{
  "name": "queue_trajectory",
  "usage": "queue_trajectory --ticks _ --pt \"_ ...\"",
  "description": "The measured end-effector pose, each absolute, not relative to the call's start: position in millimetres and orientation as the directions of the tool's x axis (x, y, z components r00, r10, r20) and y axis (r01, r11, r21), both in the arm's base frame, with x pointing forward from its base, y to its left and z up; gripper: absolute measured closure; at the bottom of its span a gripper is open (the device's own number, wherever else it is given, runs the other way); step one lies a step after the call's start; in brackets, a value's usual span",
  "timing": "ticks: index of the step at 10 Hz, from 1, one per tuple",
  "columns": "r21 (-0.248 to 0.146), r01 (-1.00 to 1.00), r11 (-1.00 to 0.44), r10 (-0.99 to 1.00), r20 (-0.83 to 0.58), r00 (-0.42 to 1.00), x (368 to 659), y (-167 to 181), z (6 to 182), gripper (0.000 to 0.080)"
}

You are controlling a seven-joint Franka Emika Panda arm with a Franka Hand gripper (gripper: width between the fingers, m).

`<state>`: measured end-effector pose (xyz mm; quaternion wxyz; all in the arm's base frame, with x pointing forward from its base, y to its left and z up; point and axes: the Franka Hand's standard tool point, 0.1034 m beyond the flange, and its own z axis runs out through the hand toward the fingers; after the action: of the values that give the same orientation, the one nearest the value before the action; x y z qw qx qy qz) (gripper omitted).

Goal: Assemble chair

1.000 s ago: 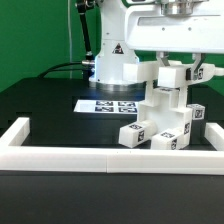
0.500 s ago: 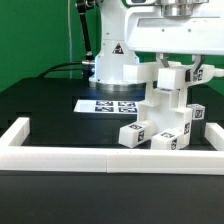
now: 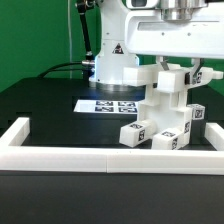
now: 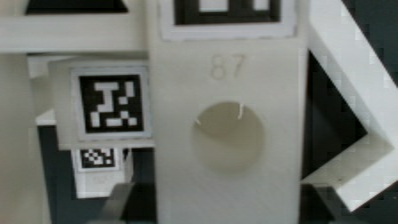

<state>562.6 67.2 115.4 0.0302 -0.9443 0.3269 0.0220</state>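
Chair (image 3: pixel 160 108) stands right under the gripper (image 3: pixel 177 68), its top piece clamped between the jaws

Bright even light, faint shadows, exterior view sharp, wrist view blurred

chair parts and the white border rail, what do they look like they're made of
chair: probably hard white plastic, matte with slight sheen; the wrist view shows a moulded number and a round mark on one bar.
border rail: white, blocky, same smooth look, likely plastic too, though painted wood can't be ruled out.
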Motion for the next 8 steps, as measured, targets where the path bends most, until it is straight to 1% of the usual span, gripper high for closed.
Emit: queue_trajectory --ticks 5,8 --pt "-0.029 -0.612 -0.790 -0.610 -0.059 0.790 562.6 64.2 98.9 0.0509" --pt "-0.023 -0.586 -0.810 -0.584 -0.055 0.810 566.8 55.4 88.5 0.0509"
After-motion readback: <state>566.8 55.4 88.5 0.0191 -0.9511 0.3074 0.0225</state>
